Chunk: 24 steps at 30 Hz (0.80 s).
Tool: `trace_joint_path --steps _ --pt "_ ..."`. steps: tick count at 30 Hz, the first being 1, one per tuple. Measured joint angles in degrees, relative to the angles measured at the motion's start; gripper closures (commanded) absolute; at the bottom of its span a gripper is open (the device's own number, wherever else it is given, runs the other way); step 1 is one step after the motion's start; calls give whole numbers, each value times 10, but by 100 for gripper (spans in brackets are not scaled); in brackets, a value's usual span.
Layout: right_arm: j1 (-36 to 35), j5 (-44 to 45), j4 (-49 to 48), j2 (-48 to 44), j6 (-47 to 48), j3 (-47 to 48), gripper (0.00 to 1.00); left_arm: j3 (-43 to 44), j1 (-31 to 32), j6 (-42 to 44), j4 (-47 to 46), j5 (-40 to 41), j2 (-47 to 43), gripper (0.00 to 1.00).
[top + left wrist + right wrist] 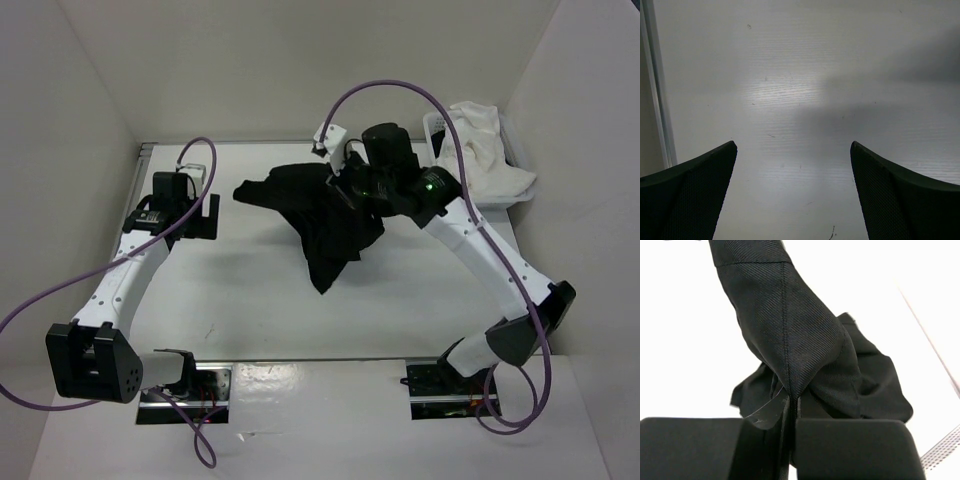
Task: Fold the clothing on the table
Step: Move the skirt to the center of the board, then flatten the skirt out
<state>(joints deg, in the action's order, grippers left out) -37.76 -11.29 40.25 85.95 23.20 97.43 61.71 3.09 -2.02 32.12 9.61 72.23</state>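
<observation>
Clothing [322, 228] hangs lifted near table [250, 300] centre; no fold made yet. Right gripper [791, 405] pinches its seam, clamped tight. Left gripper [792, 147] stands spread wide and empty, at left.

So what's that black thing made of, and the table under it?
Skirt: looks like woven cloth, matte black; fine diagonal ribbing, a stitched seam and soft folds show. Table: hard, white, slightly shiny with faint grain lines and a soft glare, perhaps laminate or painted wood.
</observation>
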Motion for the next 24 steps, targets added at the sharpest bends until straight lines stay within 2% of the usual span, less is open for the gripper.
trace_joint_path --steps 4,6,7,8,10,11,14,19,24 --pt "-1 -1 -12 -13 1 -52 100 0 0 0 0 -10 0 0" --pt "-2 1 -10 -1 7 -88 92 0 0 0 0 -16 0 0" --pt "-5 2 -6 8 12 -105 82 0 0 0 0 -18 0 0" --pt "-10 5 -2 18 17 -119 59 0 0 0 0 -19 0 0" --pt "-28 11 21 48 33 -140 40 0 0 0 0 -20 0 0" --pt "-40 12 33 63 39 -145 27 0 0 0 0 -20 0 0" --pt "-74 10 78 100 64 -146 9 0 0 0 0 -20 0 0" --pt "-117 -1 142 109 104 -138 9 0 0 0 0 -18 0 0" --pt "-127 -11 143 115 108 -123 11 0 0 0 0 -7 0 0"
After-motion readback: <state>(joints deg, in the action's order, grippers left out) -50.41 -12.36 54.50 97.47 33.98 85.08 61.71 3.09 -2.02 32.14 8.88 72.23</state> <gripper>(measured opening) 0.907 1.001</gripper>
